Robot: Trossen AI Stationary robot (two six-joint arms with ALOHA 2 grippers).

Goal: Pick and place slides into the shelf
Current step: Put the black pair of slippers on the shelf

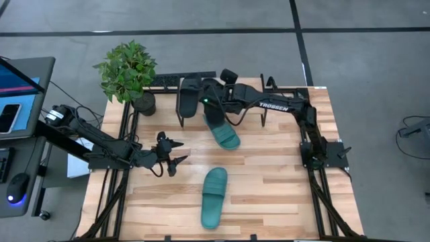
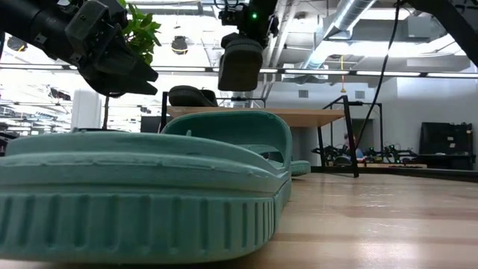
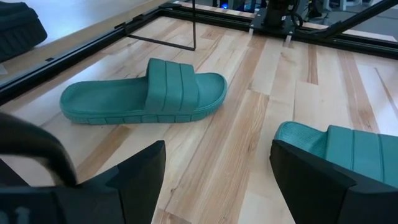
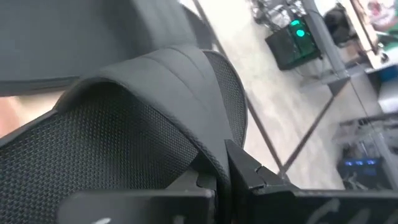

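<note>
A teal slide [image 1: 214, 197] is lying nearest the front edge of the wooden table [image 1: 282, 195], toe pointing toward the shelf, and in the low view [image 2: 142, 190] it is filling the foreground. Just behind it and to the robot's left, the left gripper [image 1: 176, 154] is hovering over bare tabletop with its fingers [image 3: 134, 177] spread wide and nothing between them; its wrist view is looking across both teal slides. Farther back, the second teal slide [image 1: 222, 131] is resting flat on the table, just in front of the shelf [image 1: 255, 90] and partly under the right arm. At the far edge, the right gripper [image 1: 205, 101] is reaching over the shelf's left part and is clamped on a black slide [image 4: 143, 118], which is hanging above the plank in the low view [image 2: 240, 63]. Another black slide [image 1: 188, 95] is already sitting on the shelf at its left end, just beside the held one. A potted plant [image 1: 127, 72] is standing at the table's far left corner, near the shelf.
</note>
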